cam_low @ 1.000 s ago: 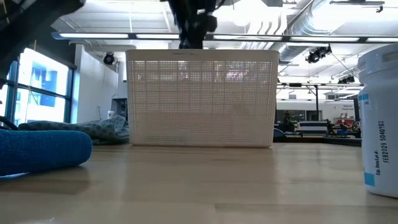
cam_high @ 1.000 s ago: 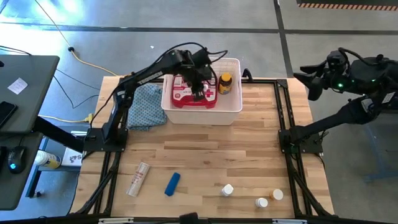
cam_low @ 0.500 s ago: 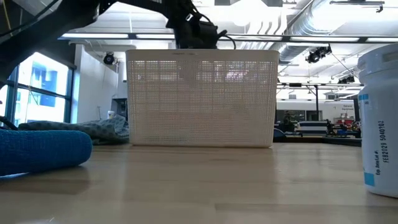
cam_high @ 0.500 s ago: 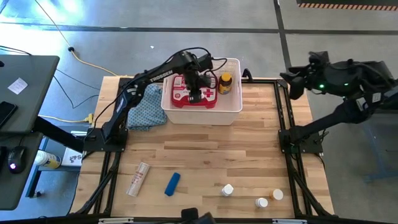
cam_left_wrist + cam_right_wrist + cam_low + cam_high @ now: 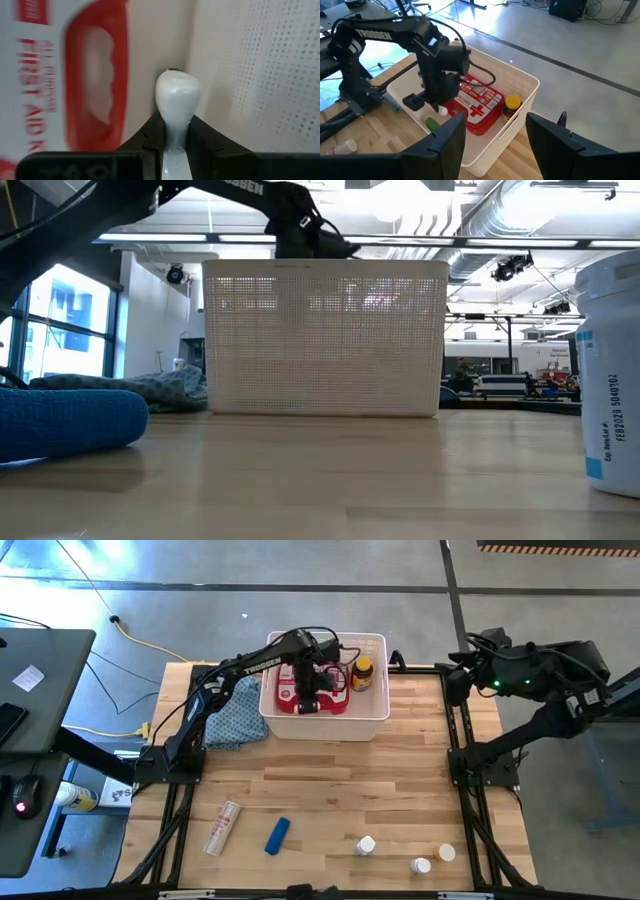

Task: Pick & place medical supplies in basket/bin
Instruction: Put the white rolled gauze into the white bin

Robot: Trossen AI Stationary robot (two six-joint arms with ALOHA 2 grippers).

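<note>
While my left gripper (image 5: 175,150) hangs inside the basket (image 5: 375,720), pinched on a white tube (image 5: 176,107) beside the first-aid case (image 5: 340,695), a drop could wedge the tube between case and wall or knock the amber bottle (image 5: 363,673). My right gripper (image 5: 495,135) waits half open, holding nothing.

my left gripper (image 5: 175,145) is matt dark plastic, and pinched between its fingers is a white tube (image 5: 176,112) with a smooth, slightly glossy skin. just past the fingertips the basket (image 5: 255,75) wall is matt white plastic, pierced with fine holes. beside the tube the case (image 5: 95,85) looks glossy red and white. under the basket the table (image 5: 350,780) is pale wood with visible planks; the cloth (image 5: 232,710) beside it is soft, crumpled fabric.
</note>
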